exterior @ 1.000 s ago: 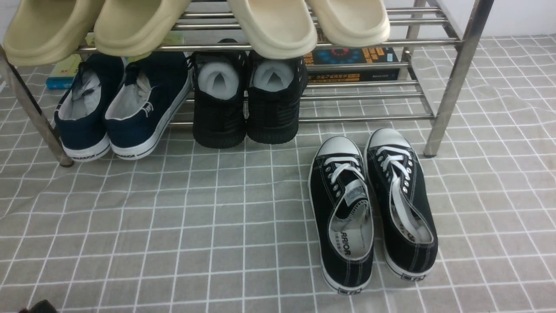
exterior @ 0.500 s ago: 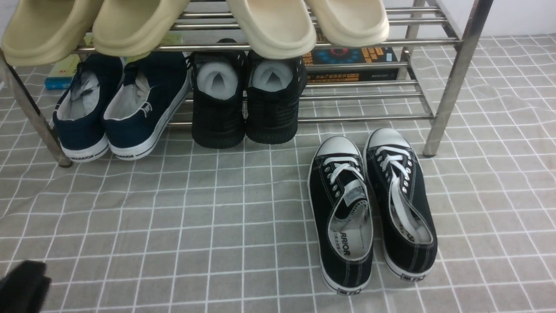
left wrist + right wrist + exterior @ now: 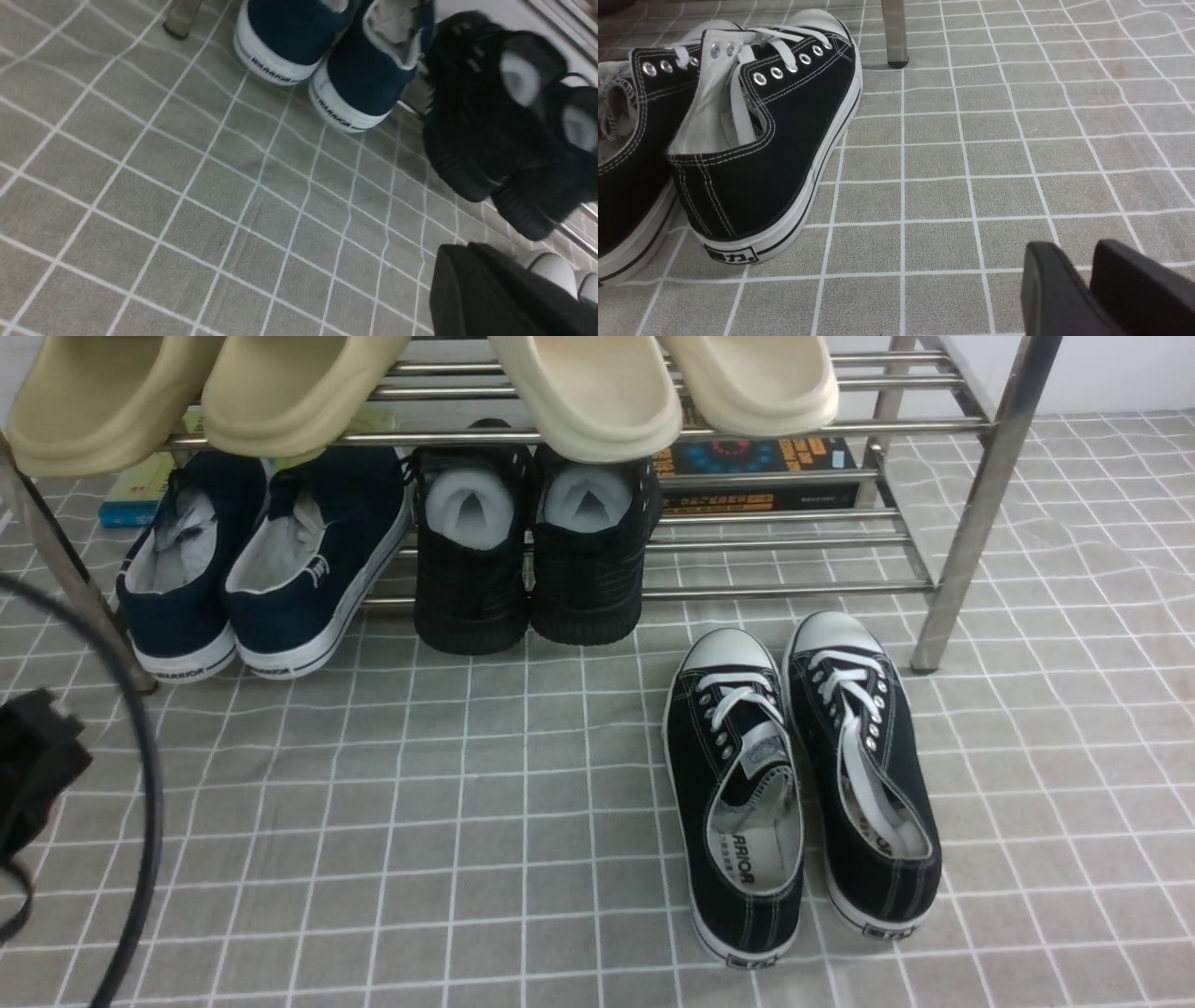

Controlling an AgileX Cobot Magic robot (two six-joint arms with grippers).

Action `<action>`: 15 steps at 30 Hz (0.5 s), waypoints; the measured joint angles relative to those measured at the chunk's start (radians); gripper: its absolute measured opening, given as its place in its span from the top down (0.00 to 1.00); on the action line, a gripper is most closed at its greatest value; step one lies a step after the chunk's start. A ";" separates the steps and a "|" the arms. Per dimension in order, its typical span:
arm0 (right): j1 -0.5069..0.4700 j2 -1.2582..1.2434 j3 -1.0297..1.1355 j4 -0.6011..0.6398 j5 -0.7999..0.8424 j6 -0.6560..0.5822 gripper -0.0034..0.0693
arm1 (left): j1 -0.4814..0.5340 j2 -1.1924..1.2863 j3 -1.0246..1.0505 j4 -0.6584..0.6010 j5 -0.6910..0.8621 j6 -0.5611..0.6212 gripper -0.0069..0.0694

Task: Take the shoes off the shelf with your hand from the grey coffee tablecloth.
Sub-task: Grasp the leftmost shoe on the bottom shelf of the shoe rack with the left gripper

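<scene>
The shoes, a navy pair with white soles [image 3: 243, 569], rest on the low tier of the silver shelf [image 3: 976, 504] at its left end, heels toward me. The left wrist view shows their heels [image 3: 322, 60] close up. My left hand, the black left gripper [image 3: 42, 747], hangs at the left edge over the grey coffee tablecloth [image 3: 448, 821], short of the shoes. Its fingers [image 3: 460, 249] are pressed together, shut and empty. My right gripper [image 3: 1071, 247] hovers low over the cloth, slightly open, holding nothing.
Black lace-up sneakers [image 3: 803, 775] with white toe caps lie on the cloth right of centre, beside my right gripper. All-black mesh shoes [image 3: 532, 560] sit next to the navy pair. Beige slippers [image 3: 579, 392] fill the upper tier. A black cable [image 3: 140, 756] loops by the left gripper.
My left gripper has come up from the bottom-left corner toward the shelf, and its cable loop has swung into view. The shoes have not moved.
</scene>
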 joint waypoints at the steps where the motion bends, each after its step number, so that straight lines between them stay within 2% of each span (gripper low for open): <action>1: 0.000 0.000 0.000 0.000 0.000 0.000 0.73 | 0.000 0.044 -0.011 0.003 -0.039 -0.040 0.85; 5: -0.001 0.000 0.000 0.000 0.000 0.000 0.73 | 0.000 0.214 -0.062 0.006 -0.222 -0.166 0.73; 7: -0.001 0.000 0.000 0.000 0.000 0.000 0.72 | 0.000 0.336 -0.112 0.006 -0.300 -0.273 0.59; 8: -0.001 0.000 0.000 0.000 0.000 0.000 0.72 | 0.000 0.345 -0.117 0.006 -0.302 -0.280 0.58; 10: -0.001 0.000 0.000 0.000 0.000 0.000 0.71 | 0.004 0.456 -0.176 0.006 -0.302 -0.346 0.44; 15: -0.001 0.000 0.000 0.000 0.000 0.000 0.71 | 0.071 0.565 -0.275 0.006 -0.234 -0.366 0.31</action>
